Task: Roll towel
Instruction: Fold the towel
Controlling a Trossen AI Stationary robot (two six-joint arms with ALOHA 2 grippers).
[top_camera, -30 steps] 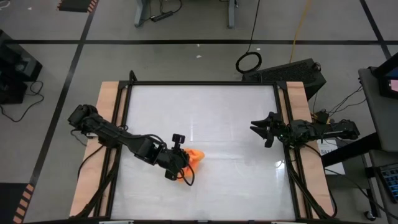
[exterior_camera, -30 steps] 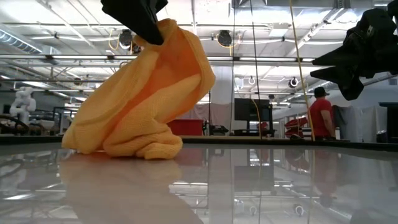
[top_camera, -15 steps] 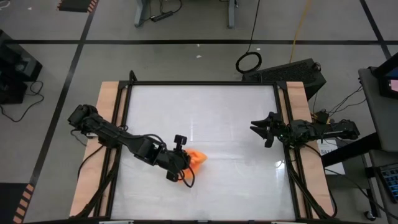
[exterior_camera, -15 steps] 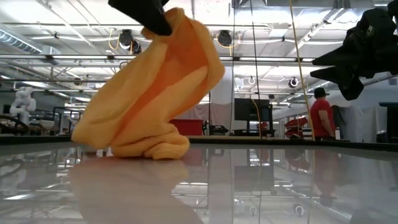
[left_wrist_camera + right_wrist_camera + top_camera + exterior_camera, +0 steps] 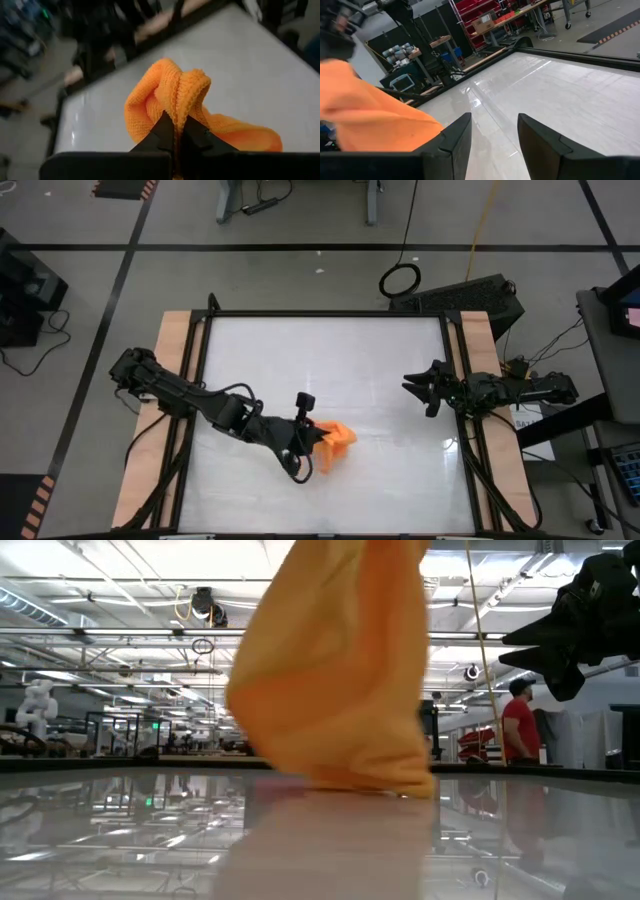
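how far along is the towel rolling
Done: the left end effector is shut on a fold of the towel. In hand: the towel hangs bunched, its lower edge on the table. Left: no roll is formed yet. The right end effector waits open near the table's right edge.

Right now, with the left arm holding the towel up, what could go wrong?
1. The left gripper pinches only a thin fold of the towel, so the cloth may slip out.
2. The towel hangs bunched, its lower edge dragging on the table. Set down like this, it would likely land crumpled rather than flat enough to roll.
3. The right gripper waits open at the table's right edge, far from the towel, so it cannot help steady it.
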